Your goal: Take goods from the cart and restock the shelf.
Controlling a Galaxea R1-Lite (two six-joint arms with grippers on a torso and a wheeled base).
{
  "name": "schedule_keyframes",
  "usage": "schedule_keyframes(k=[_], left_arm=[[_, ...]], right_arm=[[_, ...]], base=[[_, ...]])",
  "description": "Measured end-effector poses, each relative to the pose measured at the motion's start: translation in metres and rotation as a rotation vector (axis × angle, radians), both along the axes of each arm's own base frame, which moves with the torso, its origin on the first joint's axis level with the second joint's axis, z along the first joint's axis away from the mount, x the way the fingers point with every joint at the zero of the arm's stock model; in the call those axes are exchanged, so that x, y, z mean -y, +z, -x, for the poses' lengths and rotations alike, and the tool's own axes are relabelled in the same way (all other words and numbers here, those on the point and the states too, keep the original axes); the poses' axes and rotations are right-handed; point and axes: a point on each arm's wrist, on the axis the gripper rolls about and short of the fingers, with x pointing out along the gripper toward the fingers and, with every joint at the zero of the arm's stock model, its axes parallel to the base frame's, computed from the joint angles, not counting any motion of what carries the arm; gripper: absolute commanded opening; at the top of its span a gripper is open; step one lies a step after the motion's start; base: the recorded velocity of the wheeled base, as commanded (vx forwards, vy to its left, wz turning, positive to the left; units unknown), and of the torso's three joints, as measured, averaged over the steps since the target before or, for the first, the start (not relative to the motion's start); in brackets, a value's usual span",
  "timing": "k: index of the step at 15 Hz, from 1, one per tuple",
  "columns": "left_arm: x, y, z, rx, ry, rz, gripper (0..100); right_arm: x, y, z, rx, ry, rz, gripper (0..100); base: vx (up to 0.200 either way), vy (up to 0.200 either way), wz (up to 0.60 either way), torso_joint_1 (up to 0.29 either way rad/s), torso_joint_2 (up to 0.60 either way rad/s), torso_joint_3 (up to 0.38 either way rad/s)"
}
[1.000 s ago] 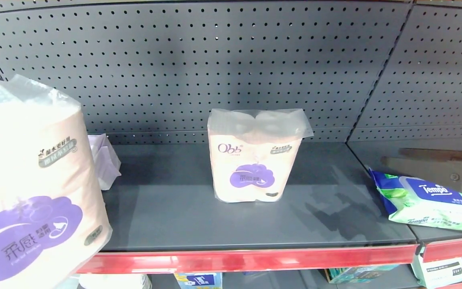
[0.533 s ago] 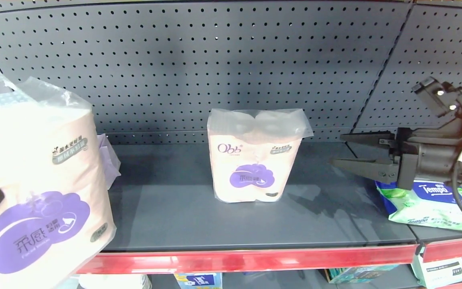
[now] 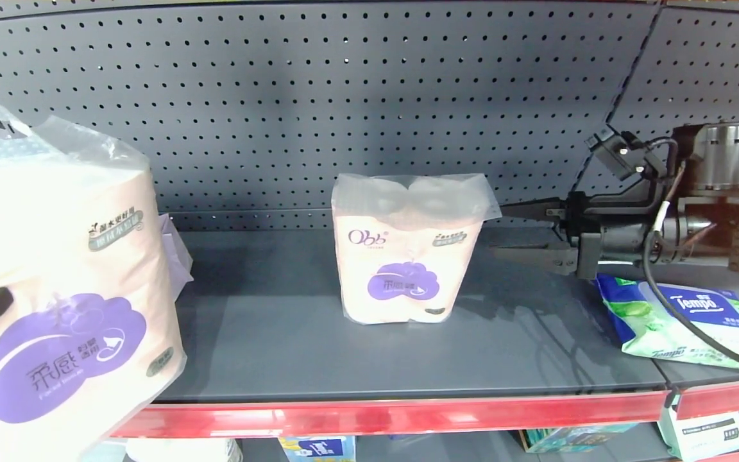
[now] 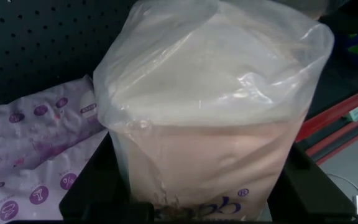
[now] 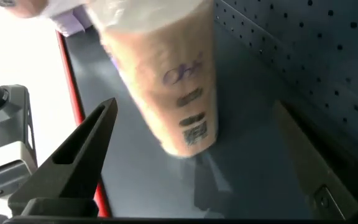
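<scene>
The grey shelf (image 3: pixel 267 333) runs across my view, with pegboard (image 3: pixel 280 96) behind it. My right gripper (image 3: pixel 499 232) hangs over the shelf with fingers spread apart. Straight ahead of its tips is the standing tissue pack (image 3: pixel 405 256). The upper tip looks very close to the wrapper's corner, though I can't be sure it touches. A wipes pack (image 3: pixel 684 327) lies just below that wrist. My left gripper (image 4: pixel 201 193) is clamped on the second tissue pack (image 3: pixel 55 289), and a purple packet (image 4: pixel 30 143) lies beyond it.
</scene>
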Motion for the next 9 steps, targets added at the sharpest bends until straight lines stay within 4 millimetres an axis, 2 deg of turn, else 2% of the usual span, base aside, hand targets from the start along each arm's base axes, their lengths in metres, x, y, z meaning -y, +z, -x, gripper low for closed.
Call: schedule_keyframes(k=[4,9], left_arm=[[0.0,0.0,-0.001,-0.004,0.009,-0.002,0],[0.0,0.0,-0.002,-0.005,0.019,-0.004,0]], right_arm=[[-0.01,-0.004,-0.018,-0.007,0.044,-0.008,100],[-0.029,-0.007,-0.022,-0.013,0.101,-0.01,100]], base=[[0.0,0.0,0.0,0.0,0.0,0.0],[0.0,0.0,0.0,0.0,0.0,0.0]])
